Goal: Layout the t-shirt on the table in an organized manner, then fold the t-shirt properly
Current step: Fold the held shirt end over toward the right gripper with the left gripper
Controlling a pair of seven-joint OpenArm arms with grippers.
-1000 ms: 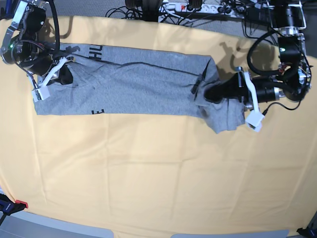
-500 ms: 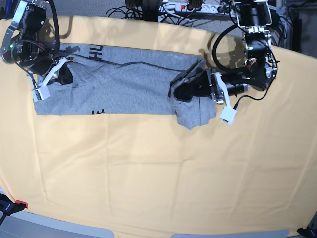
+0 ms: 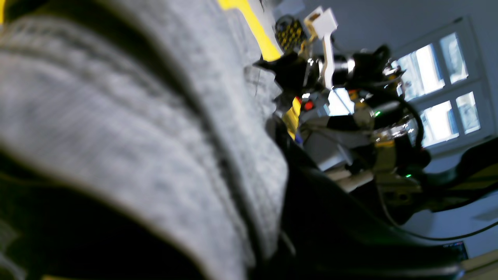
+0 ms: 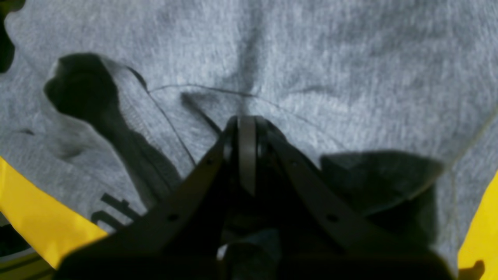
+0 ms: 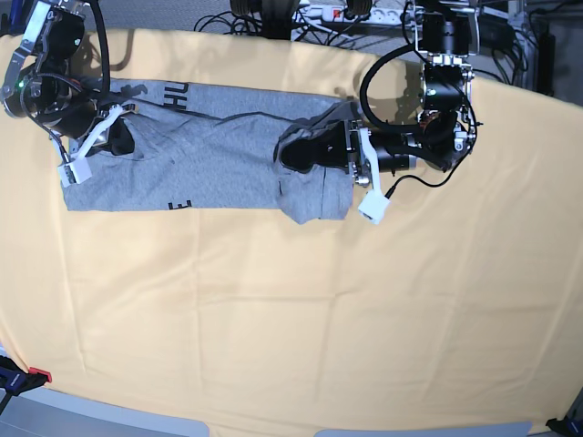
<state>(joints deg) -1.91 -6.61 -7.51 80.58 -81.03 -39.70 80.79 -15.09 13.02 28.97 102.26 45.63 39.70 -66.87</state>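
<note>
While bare yellow tabletop (image 5: 273,319) fills the near side, the grey t-shirt (image 5: 200,168) lies as a long strip toward the far edge. Left end effector (image 5: 293,153) is clamped on the shirt's folded-over end. Right end effector (image 5: 117,138) is closed, pinching cloth at the other end.

The base view looks straight down from high above, taking in nearly the whole table (image 5: 291,309) and both arms. The right wrist view sits just behind its gripper (image 4: 247,128), facing down onto the t-shirt (image 4: 311,58) from very close. The left wrist view is closer still — grey cloth (image 3: 128,128) fills its left half, blurred — and it faces sideways across the table toward the other arm (image 3: 350,105). All three share the shirt.
</note>
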